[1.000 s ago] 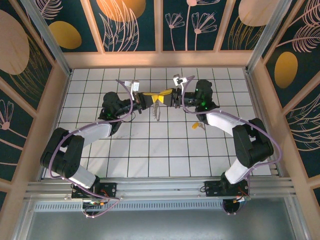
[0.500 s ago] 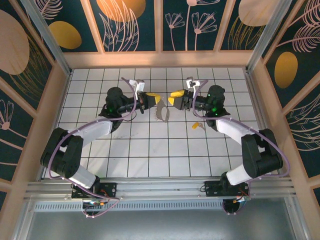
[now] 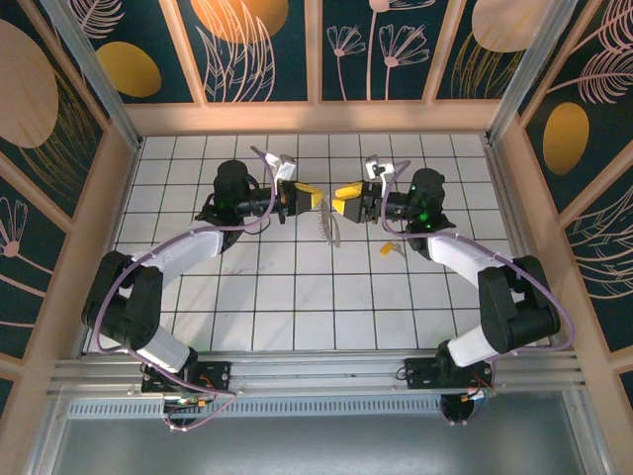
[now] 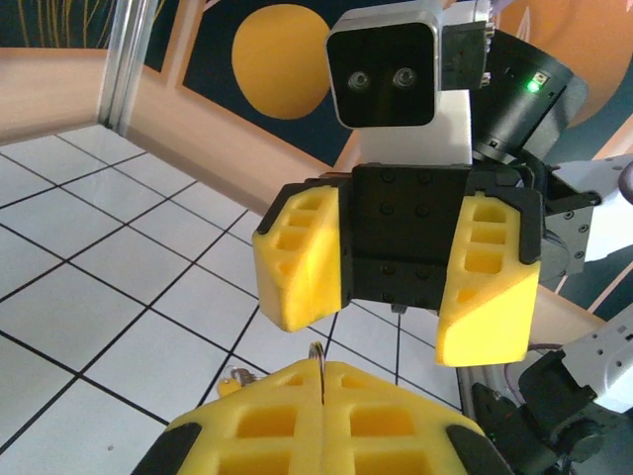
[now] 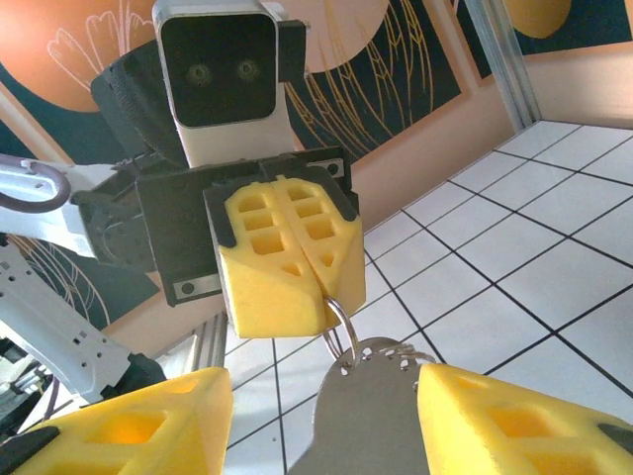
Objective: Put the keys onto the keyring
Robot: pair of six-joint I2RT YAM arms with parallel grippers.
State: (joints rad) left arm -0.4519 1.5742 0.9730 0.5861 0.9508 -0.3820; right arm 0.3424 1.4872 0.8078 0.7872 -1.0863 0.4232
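Observation:
The keyring (image 5: 343, 319) is a thin metal split ring with a flat grey tag (image 5: 371, 416) hanging from it. My left gripper (image 3: 309, 198) is shut on the ring above the floor, and its edge shows between the closed pads (image 4: 318, 351). My right gripper (image 3: 343, 205) faces it, open, a short gap away. The tag hangs between the right gripper's spread yellow fingers (image 5: 514, 426), which do not touch it. The key (image 3: 389, 249), a tiny yellow-gold piece, lies on the tiles below the right forearm and also shows small in the left wrist view (image 4: 234, 379).
White tiled floor (image 3: 297, 297) inside a walled cell with patterned panels. Both arms arch over the far half of the floor, wrists nearly meeting at the middle. An aluminium rail (image 3: 316, 371) runs along the near edge.
One second ago the two grippers were pressed together at the ring. The right gripper has since pulled back to the right and stands open; the left keeps the ring, its tag swinging below.

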